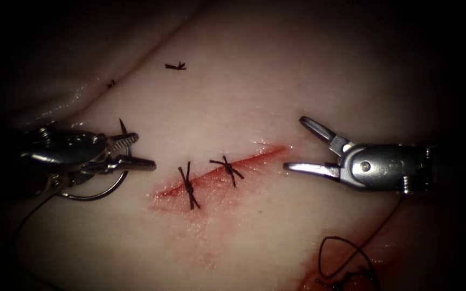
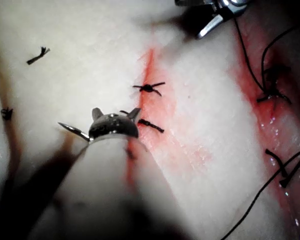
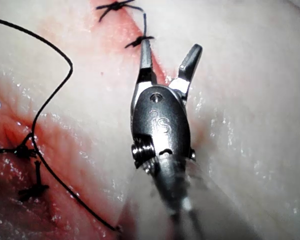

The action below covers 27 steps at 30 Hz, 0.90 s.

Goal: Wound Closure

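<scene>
The cut runs slantwise across the tissue and carries two knotted stitches. Left of the cut, my left tool has its jaws apart. The curved needle crosses them, point up above the upper jaw and body sweeping under the tool, out of the tissue. I cannot tell whether it is gripped. Its thread trails down-left. At the cut's right end my right tool is wide open and holds nothing. The wrist views show the left tool, the needle point and the open right tool.
Cut thread ends lie on the far tissue. Loose thread loops below the right tool over a patch of red fluid at the near right. An older stitched, reddened line with thread lies beside the right tool.
</scene>
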Each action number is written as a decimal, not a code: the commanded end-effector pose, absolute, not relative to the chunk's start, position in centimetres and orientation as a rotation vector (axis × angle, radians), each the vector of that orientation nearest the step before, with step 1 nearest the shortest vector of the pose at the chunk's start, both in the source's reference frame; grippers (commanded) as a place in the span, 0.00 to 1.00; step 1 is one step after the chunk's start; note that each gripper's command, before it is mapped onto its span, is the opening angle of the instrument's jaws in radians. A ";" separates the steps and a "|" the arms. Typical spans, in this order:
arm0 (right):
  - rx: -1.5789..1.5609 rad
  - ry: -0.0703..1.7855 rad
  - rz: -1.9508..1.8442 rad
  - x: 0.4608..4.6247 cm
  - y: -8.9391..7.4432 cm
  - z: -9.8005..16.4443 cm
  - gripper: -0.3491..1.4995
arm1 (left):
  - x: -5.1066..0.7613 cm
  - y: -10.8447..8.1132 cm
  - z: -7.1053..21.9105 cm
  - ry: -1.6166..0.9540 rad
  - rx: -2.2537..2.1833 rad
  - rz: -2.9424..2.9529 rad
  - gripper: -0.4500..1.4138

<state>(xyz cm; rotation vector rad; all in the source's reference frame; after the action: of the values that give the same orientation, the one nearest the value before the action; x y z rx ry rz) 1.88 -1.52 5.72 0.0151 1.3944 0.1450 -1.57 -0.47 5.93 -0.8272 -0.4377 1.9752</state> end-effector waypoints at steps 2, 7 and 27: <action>0.020 1.397 0.141 1.96 -1.6 5.8 0.96 | -1.62 -0.5 6.0 -0.417 -0.814 1.974 0.58; 0.022 1.398 0.137 1.99 -1.6 5.8 0.96 | -1.52 -0.5 6.0 -0.370 -0.794 1.981 0.62; 0.035 1.398 0.126 2.06 -1.6 5.8 0.96 | -1.53 -0.6 6.3 -0.280 -0.694 2.023 0.63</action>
<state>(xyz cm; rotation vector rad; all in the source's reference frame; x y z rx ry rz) 1.98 -1.58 5.78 0.0334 1.3944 0.1268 -1.48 -0.58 6.29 -0.6951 -0.2768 2.0304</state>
